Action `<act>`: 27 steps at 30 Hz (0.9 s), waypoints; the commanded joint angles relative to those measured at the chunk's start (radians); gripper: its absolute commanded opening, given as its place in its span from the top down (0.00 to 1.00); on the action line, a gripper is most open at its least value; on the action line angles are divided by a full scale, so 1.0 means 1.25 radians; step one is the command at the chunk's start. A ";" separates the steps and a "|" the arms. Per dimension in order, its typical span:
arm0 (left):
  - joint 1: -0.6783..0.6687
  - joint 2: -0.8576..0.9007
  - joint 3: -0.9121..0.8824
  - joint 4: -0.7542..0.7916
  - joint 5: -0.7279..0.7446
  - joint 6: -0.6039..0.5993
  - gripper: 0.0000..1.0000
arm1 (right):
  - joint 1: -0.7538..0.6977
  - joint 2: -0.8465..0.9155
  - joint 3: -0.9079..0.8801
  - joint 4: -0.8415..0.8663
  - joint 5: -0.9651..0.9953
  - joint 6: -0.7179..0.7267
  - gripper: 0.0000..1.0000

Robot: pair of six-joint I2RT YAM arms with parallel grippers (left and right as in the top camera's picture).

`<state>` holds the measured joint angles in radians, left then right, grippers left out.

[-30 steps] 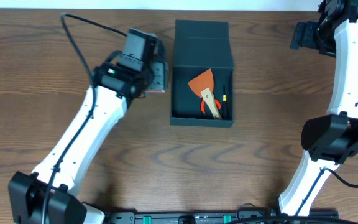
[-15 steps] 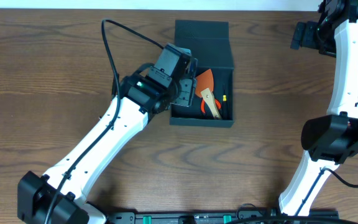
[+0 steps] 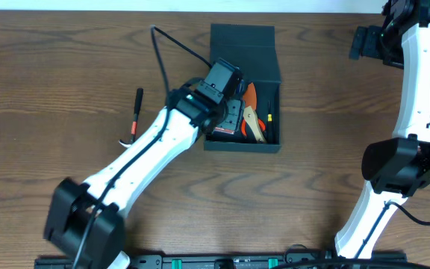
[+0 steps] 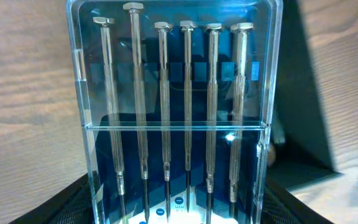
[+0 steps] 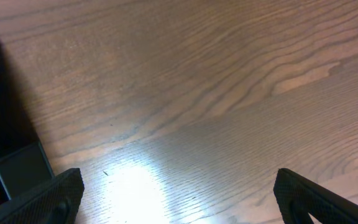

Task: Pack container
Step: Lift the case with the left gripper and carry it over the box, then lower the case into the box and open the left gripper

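Over the container [image 3: 245, 45]: screwdriver case [image 4: 173, 112]; scraper [image 3: 250, 96] inside.

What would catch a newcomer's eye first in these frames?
A clear case of six slim screwdrivers fills the left wrist view. It is gripped in the left hand over the open container, which sits at the top middle of the overhead view. An orange scraper lies inside the container, and a slim dark tool lies alone on the wood to its left.
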<state>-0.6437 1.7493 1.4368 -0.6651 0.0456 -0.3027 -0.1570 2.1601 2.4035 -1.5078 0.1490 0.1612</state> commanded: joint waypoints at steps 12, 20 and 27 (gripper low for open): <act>-0.003 0.081 0.013 0.046 -0.003 -0.065 0.57 | 0.000 -0.007 0.014 -0.002 0.006 0.011 0.01; -0.005 0.103 0.013 0.062 -0.001 -0.110 0.59 | 0.000 -0.007 0.014 -0.002 0.006 0.011 0.01; -0.011 0.121 0.013 0.070 -0.001 -0.113 0.59 | 0.000 -0.007 0.014 -0.002 0.006 0.011 0.01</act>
<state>-0.6510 1.8797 1.4368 -0.5816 0.0460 -0.4278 -0.1570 2.1601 2.4035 -1.5078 0.1490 0.1612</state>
